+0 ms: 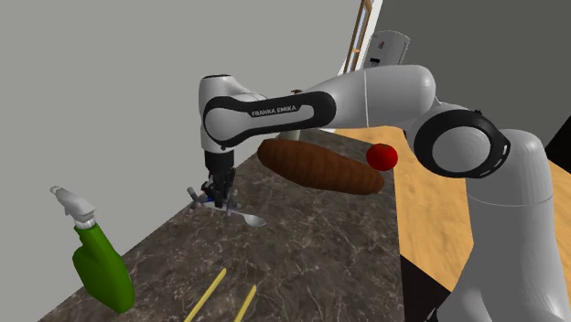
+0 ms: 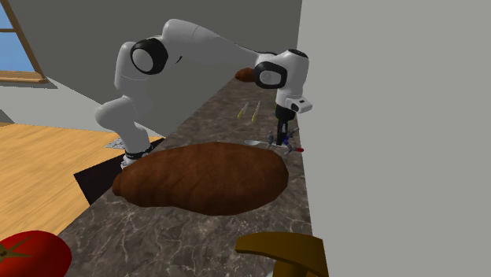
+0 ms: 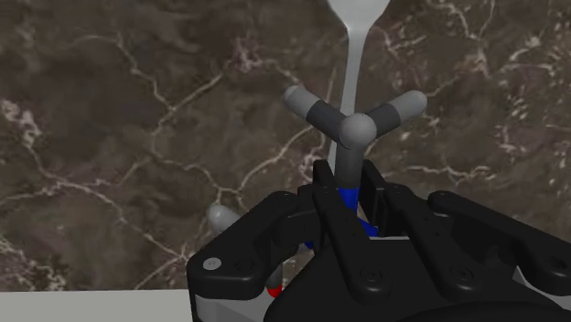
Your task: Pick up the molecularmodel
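Your wall (image 1: 110, 91) close at 9 o'clock of the fingers (image 3: 322, 183) in the shoulder view, bare counter (image 1: 302, 247) toward 6 o'clock, fingers narrow, clasping the molecular model (image 3: 357, 128) by its blue middle

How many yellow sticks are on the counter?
2. In the shoulder view, one yellow stick lies right of the green spray bottle; the second stick lies just right of it, apart. Others could hide behind the arm.

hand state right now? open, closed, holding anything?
Hand: closed on the molecule model, gripping it at its blue piece.
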`<action>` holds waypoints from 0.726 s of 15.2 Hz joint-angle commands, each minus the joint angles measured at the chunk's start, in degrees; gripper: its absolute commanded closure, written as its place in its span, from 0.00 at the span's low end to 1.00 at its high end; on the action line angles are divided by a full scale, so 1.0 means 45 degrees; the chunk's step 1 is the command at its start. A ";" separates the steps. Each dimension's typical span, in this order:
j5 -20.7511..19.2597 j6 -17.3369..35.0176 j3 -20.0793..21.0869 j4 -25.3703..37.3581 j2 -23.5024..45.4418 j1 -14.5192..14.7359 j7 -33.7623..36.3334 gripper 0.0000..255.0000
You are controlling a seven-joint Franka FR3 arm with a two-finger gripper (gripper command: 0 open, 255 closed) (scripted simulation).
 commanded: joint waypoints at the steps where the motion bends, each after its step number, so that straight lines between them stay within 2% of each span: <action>1: 0.0006 -0.0228 0.0007 0.0195 -0.0038 0.0008 0.0010 1.00; 11: 0.0034 -0.1849 0.0041 0.1659 -0.0201 0.0057 0.0062 1.00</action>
